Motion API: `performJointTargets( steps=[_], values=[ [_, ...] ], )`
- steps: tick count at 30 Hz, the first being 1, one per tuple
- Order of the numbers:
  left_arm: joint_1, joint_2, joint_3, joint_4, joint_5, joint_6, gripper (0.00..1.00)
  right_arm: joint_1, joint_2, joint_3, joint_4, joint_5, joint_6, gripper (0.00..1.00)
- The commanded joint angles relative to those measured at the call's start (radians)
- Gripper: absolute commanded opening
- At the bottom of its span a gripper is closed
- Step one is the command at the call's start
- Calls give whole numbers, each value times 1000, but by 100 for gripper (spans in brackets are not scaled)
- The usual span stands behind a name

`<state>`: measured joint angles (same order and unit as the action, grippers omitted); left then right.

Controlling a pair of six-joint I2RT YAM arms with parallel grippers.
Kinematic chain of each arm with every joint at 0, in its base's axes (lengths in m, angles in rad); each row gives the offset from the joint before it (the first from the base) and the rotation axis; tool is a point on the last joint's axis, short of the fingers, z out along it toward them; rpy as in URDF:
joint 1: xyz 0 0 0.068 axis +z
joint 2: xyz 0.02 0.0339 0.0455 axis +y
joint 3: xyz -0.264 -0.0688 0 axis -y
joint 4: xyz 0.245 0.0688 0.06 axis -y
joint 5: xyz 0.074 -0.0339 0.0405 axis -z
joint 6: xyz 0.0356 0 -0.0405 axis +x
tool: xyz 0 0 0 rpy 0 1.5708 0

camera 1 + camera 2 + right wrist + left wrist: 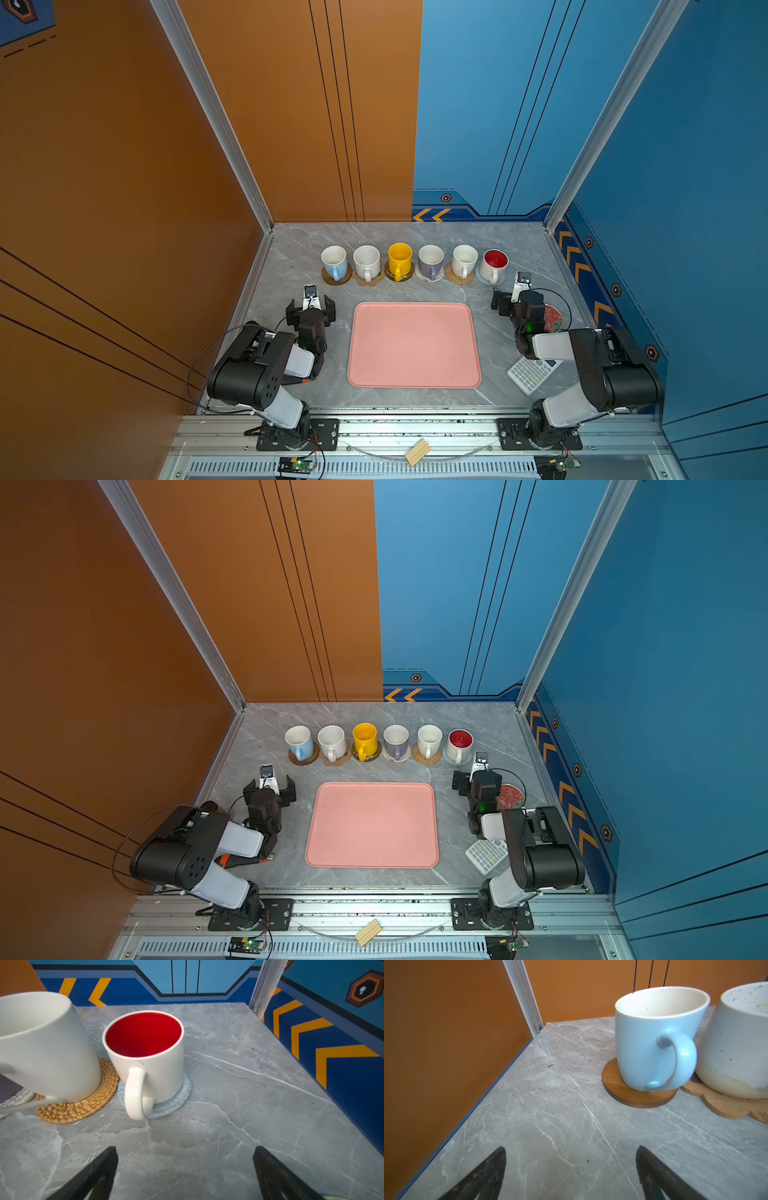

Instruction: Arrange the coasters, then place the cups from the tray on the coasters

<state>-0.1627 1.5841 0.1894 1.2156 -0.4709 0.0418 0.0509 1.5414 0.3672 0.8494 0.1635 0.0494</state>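
Observation:
Six cups stand in a row at the back, each on a coaster: light blue cup (334,261) on a brown wooden disc (633,1095), speckled white (366,262), yellow (400,259), lavender (430,259), plain white (464,259) on woven rattan (83,1105), and the red-inside cup (145,1053) on a pale blue woven coaster (176,1101). The pink tray (413,345) lies bare in the middle. My left gripper (310,309) (571,1159) is open over the table in front of the blue cup. My right gripper (519,298) (185,1159) is open in front of the red-inside cup.
A red-topped round tin (552,318) sits partly under my right arm. A white calculator (532,374) lies right of the tray. An orange-tipped tool (303,379) lies under my left arm. Walls close the table on three sides.

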Motion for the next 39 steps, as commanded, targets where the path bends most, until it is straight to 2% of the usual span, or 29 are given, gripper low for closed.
performJointTargets(
  steps=[1,5,9,16,39],
  values=[
    [11,55,8,173,55,35,98,-16,2,6,58,-12,13,100],
    [14,24,33,85,47,23,98,-16,3,6,57,-9,13,100],
    [17,3,121,-111,38,16,98,-14,5,7,61,-7,13,100],
    [67,-8,164,-216,89,-31,98,-14,5,6,62,-6,13,100],
    [70,-11,164,-220,94,-35,98,-14,5,6,59,-6,13,100]
  ],
)
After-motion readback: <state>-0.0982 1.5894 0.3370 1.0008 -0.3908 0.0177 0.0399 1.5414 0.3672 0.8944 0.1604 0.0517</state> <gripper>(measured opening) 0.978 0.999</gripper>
